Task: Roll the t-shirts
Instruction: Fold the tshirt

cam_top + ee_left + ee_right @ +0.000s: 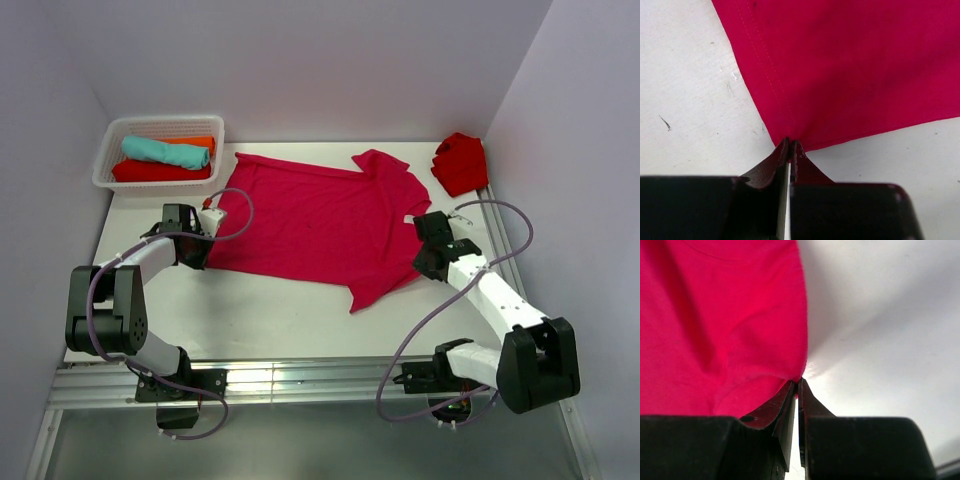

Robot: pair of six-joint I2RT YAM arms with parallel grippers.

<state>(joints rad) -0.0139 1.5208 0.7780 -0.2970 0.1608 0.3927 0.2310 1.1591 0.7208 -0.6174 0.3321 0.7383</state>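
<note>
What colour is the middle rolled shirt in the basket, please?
That shirt is teal, clearest in top external view.

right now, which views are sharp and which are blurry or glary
Top external: evenly lit and sharp. Left wrist: crimson t-shirt stitching crisp, fingers dark and blurred. Right wrist: cloth out of focus, glare on the white surface beside it.

The spread t-shirt [320, 225] lies centre, basket [108, 165] (holding rolled t-shirts [165, 152]) behind-left, crumpled t-shirt [461, 163] behind-right.
</note>
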